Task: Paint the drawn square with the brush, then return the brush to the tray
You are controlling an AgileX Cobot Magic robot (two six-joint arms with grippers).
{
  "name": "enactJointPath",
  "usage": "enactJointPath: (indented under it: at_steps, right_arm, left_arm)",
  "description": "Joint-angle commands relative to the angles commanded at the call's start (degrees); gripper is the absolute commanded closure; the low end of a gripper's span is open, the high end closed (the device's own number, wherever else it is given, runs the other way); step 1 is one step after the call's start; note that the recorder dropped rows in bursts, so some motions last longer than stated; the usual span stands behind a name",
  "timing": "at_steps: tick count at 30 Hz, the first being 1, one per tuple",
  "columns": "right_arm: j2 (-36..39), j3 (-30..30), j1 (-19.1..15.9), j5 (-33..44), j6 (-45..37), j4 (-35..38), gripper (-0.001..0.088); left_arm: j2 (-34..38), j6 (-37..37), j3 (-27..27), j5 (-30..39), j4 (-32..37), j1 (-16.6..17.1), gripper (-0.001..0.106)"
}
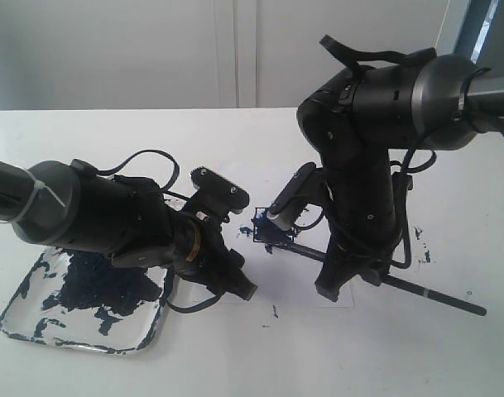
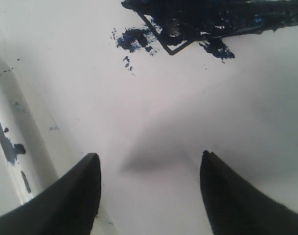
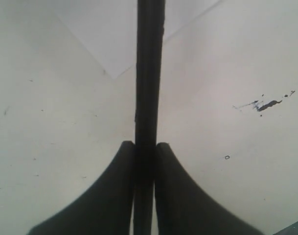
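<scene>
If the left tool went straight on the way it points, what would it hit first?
Probably the bare white surface, just short of the square; nothing else shows in between, though depth is unclear.

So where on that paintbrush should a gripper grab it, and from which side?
The bare black handle, well back from the paint end. The brush is a thin straight stick slanting low over the table, so come from above, jaws either side, as the right gripper does.

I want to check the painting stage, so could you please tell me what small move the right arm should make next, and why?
Probably a short stroke across the drawn square: the right pincer is shut on the brush, its tip at the square, and a strip inside one corner of the outline looks unpainted.
</scene>
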Motion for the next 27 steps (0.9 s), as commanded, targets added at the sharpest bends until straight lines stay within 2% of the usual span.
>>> enactJointPath:
  at_steps: [13, 27]
  right_arm:
    - [-0.61, 0.00, 0.00, 0.00, 2.90, -6.13, 0.0868]
    - [-1.01, 0.00, 0.00, 0.00, 2.90, -1.26, 0.0868]
  left_arm:
    - [0.00, 0.00, 0.00, 0.37, 0.00, 0.00, 0.043]
    - [0.00, 0.00, 0.00, 0.01, 0.00, 0.00, 0.043]
